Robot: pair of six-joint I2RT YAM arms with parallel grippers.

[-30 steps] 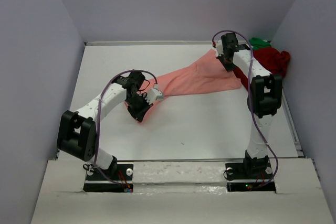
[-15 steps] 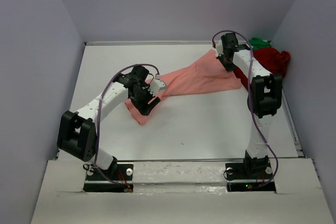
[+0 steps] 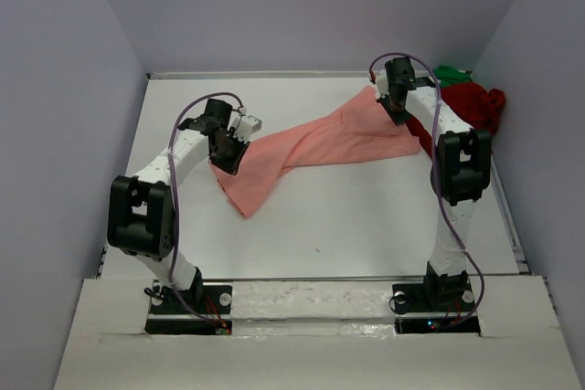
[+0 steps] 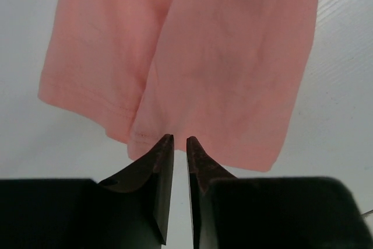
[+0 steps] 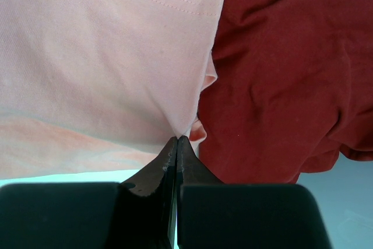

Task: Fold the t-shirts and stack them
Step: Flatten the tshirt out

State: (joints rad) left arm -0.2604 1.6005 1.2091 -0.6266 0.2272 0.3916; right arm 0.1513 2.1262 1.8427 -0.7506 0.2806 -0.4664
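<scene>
Only my wrist views show the grips: my right claw (image 5: 176, 139) is clenched on the salmon-pink t-shirt (image 5: 99, 56), which touches the dark red t-shirt (image 5: 274, 74). My left claw (image 4: 180, 138) is slightly parted and empty at the pink hem.

Locate the salmon-pink shirt (image 3: 311, 148): it lies stretched out as a long, creased band running diagonally from near left to far right. The dark red shirt (image 3: 471, 102) sits crumpled, touching its far-right end. You see the green shirt (image 3: 451, 72) bunched behind it.
</scene>
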